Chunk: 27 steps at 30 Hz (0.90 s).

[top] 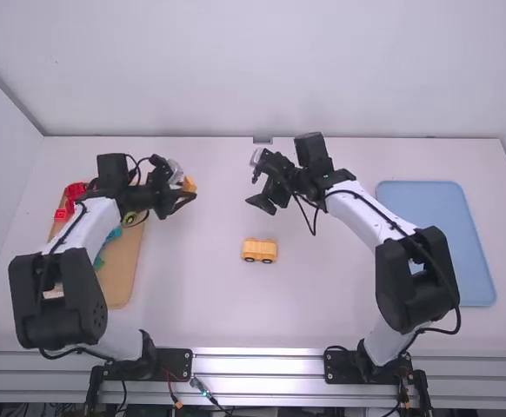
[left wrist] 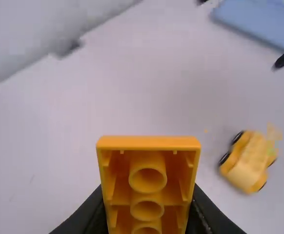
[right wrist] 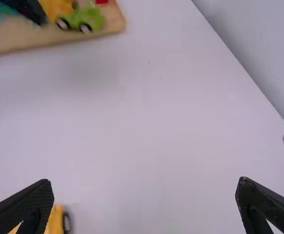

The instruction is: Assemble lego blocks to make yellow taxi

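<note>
My left gripper [top: 186, 196] is over the table at the wooden tray's right side, shut on an orange-yellow block [top: 189, 184]. In the left wrist view that block [left wrist: 148, 142] shows its hollow, tubed underside between the fingers of the left gripper [left wrist: 148, 207]. The yellow car base [top: 259, 250] with black wheels stands on the table near the middle; it also appears in the left wrist view as a car base [left wrist: 247, 161]. Beyond it, my right gripper [top: 261, 204] hangs open, and in the right wrist view the right gripper [right wrist: 146, 195] has nothing between its widely parted fingers.
A wooden tray [top: 123, 278] at the left holds red, teal and other blocks and a green toy car [right wrist: 83, 19]. A light blue tray [top: 462, 234] lies at the right, partly behind the right arm. The wall bounds the table's far edge.
</note>
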Available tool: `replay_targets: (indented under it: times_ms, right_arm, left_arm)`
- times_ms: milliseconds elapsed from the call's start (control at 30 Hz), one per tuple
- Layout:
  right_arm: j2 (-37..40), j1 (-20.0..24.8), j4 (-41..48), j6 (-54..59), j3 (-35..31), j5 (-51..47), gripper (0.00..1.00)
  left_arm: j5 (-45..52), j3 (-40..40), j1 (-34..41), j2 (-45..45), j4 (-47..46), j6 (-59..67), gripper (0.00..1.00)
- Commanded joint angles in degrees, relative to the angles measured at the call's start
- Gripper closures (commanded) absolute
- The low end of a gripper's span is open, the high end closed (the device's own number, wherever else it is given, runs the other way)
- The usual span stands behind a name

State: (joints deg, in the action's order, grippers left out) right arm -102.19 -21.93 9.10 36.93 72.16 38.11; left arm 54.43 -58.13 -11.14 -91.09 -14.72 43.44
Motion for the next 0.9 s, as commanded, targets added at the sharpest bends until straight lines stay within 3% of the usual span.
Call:
replay_targets:
  times_ms: [0, 200, 433, 633, 867]
  right_arm:
    - [1.0, 1.1, -0.5, -1.6, 1.7, 16.7, 0.01]
    - [1.0, 2.1, -4.9, -1.1, 1.7, 29.4, 0.01]
    - [1.0, 2.1, -8.9, -0.8, 1.7, 37.9, 0.01]
    - [1.0, 2.9, -10.5, -0.9, 1.7, 43.2, 0.03]
    - [1.0, 3.1, -10.9, -2.1, 1.7, 44.3, 0.2]
  left_arm:
    - [13.7, -0.7, 3.0, 0.3, 2.2, -0.8, 0.73]
    - [21.2, -0.7, 9.5, 0.3, 10.2, -6.6, 0.72]
    - [17.6, -0.7, 14.8, 0.3, 15.3, -12.4, 0.68]
    - [17.1, -0.7, 16.0, 0.3, 16.5, -12.4, 0.73]
    - [21.0, -0.7, 16.0, 0.3, 19.8, -12.3, 0.76]
